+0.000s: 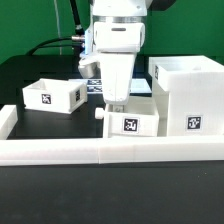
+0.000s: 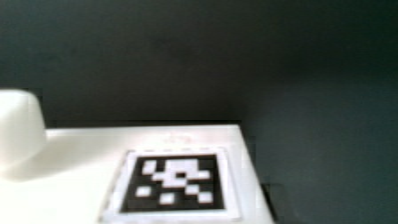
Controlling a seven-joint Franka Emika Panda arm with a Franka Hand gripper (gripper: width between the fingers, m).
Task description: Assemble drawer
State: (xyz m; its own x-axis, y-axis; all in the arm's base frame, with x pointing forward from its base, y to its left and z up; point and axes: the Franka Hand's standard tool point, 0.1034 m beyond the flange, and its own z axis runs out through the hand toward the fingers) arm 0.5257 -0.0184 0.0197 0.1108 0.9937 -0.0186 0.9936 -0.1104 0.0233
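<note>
We take the housing (image 1: 187,95) as our landmark: the tall white box standing toward the exterior view's right. What the coming move turns on is the near tray (image 1: 133,122), which sits just beside the housing on the exterior view's left, directly under the gripper (image 1: 117,100). The fingers come straight down at the end of that tray farthest from the housing. Its knob (image 1: 100,116) sticks out on the side facing away from the housing, so we judge that the tray's sliding axis runs from knob toward housing, and any push would go along that line. Whether tray and housing actually touch we cannot tell.

The gripper points straight down, but we also cannot tell how open or closed it stands. Its fingertips drop behind the tray's wall in the exterior view. The wrist view shows only a white face with a tag (image 2: 178,185) (blurred, and we cannot say which wall it is).

Our count is one housing and two trays. The second tray (image 1: 50,96) lies well apart from the housing, beyond the near tray, and nothing holds it. There is one arm, and one long low rail (image 1: 60,152) running in front of the housing and both trays. Neither tray is inside the housing yet.
</note>
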